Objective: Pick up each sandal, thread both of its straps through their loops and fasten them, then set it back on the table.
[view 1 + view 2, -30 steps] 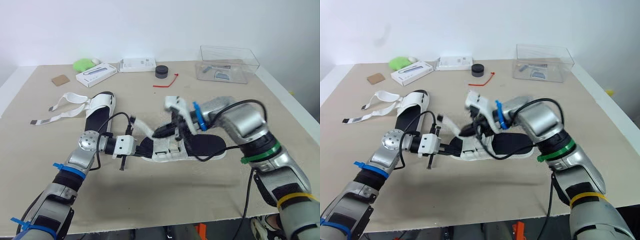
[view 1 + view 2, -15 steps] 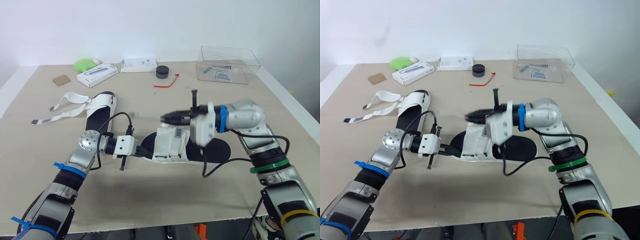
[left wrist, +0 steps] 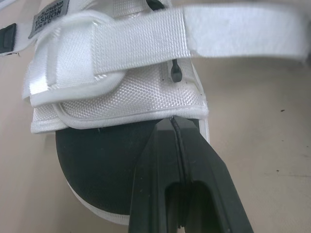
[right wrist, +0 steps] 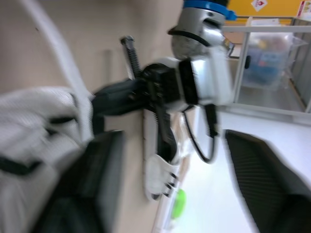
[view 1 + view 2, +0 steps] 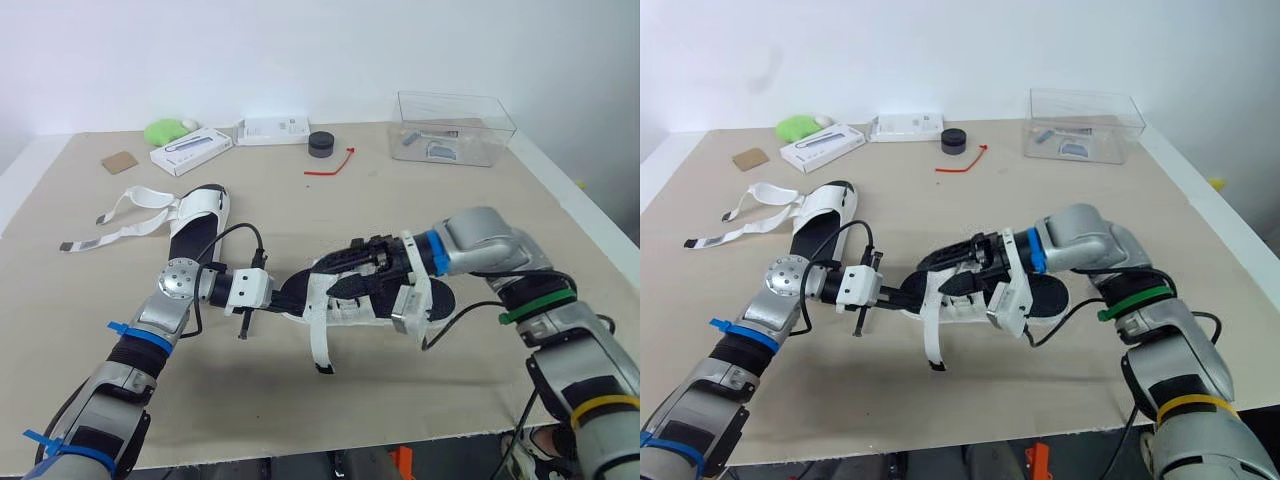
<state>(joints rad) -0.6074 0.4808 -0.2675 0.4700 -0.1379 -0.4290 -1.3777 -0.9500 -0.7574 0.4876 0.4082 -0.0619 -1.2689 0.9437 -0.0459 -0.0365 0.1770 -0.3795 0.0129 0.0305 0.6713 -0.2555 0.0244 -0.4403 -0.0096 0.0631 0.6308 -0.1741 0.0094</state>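
Note:
One white sandal with a black sole point(image 5: 345, 300) lies mid-table. My left gripper point(image 3: 175, 127) is shut at the white upper's edge at one end, also seen from the head point(image 5: 288, 297). My right gripper point(image 5: 350, 265) hovers over the sandal's upper, and its fingers point(image 4: 95, 184) stand wide apart with nothing between them. A loose white strap point(image 5: 317, 335) hangs from the sandal down onto the table towards me. The second sandal point(image 5: 200, 215) lies to the left, its two straps point(image 5: 125, 215) spread out unfastened.
At the back stand a clear plastic box point(image 5: 455, 125), a black round puck point(image 5: 320, 145), a red tie point(image 5: 335, 163), two white boxes point(image 5: 192, 150), a green object point(image 5: 165, 130) and a brown card point(image 5: 120, 160). The table's front edge point(image 5: 300, 440) is near.
My right gripper has let go of the strap and opened over the sandal. The freed strap has fallen down onto the table. The left gripper has kept its hold.

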